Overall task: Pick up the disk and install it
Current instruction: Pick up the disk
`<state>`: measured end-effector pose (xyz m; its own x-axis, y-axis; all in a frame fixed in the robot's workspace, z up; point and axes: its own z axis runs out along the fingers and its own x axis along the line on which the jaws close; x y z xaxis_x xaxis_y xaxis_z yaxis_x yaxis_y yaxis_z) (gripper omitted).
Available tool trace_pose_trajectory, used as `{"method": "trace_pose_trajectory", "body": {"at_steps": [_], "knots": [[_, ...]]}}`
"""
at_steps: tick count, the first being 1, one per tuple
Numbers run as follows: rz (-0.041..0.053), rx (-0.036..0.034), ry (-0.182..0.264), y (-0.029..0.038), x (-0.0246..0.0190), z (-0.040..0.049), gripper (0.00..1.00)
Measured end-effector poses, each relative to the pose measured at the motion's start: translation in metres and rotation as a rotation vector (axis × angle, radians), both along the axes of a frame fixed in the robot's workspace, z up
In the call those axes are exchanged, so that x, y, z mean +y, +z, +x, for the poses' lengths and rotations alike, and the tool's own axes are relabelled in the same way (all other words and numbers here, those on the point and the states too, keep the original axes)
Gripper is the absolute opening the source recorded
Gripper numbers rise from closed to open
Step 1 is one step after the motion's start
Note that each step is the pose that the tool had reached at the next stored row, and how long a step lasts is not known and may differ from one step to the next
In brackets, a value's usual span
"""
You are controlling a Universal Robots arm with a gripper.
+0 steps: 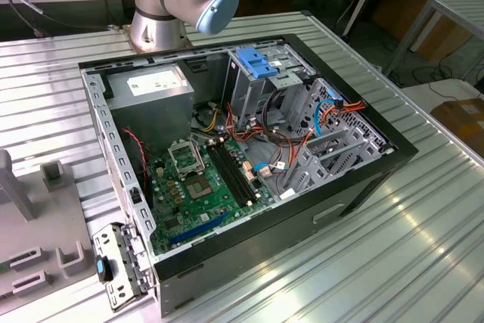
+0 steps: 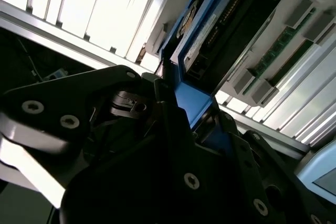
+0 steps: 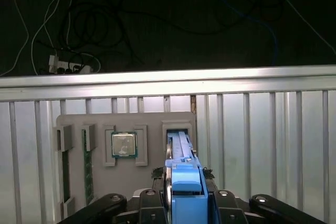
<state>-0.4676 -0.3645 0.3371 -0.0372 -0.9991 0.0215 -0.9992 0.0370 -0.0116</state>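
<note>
The disk (image 3: pixel 183 174) stands on its edge, its bright blue bracket facing the first wrist view, at a slot of the grey holder tray (image 3: pixel 152 121). My gripper (image 3: pixel 184 196) is shut on the disk, with a black finger pressed against each side of the bracket. In the second wrist view the disk (image 2: pixel 202 32) shows its dark body and white label, and the blue bracket runs down into my gripper (image 2: pixel 178 109). Whether the disk still rests in the slot or is lifted off it, I cannot tell.
The tray also holds a processor chip (image 3: pixel 124 144) and memory sticks (image 3: pixel 87 166). Beyond the ribbed metal table's edge (image 3: pixel 168 77) lie floor cables. The open computer case (image 1: pixel 363 179) shows a grey drive cage with a blue latch, power supply (image 1: pixel 151 85) and motherboard (image 1: pixel 212 179).
</note>
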Motion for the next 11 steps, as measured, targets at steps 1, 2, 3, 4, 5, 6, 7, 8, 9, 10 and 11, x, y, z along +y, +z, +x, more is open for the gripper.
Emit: {"method": "trace_pose_trajectory", "body": {"at_steps": [1, 2, 3, 4, 5, 6, 7, 8, 9, 10, 11], "knots": [[0.0000, 0.0000, 0.000, 0.0026, 0.0000, 0.0000, 0.37], [0.0000, -0.0002, 0.000, 0.0086, 0.0000, 0.0000, 0.37], [0.0000, -0.0002, 0.000, 0.0141, 0.0000, 0.0000, 0.37], [-0.0001, -0.0001, 0.000, 0.0197, 0.0000, 0.0000, 0.37], [0.0001, -0.0004, 0.000, 0.0204, 0.0000, 0.0000, 0.37], [0.0001, -0.0005, 0.000, 0.0204, 0.0000, 0.0000, 0.37], [0.0000, -0.0002, 0.000, 0.0207, 0.0000, 0.0000, 0.37], [0.0000, -0.0003, 0.000, 0.0206, 0.0000, 0.0000, 0.37], [0.0000, -0.0003, 0.000, 0.0207, 0.0000, 0.0000, 0.37], [0.0000, -0.0002, 0.000, 0.0207, 0.0000, 0.0000, 0.37], [0.0000, -0.0002, 0.000, 0.0209, 0.0000, 0.0000, 0.37]]}}
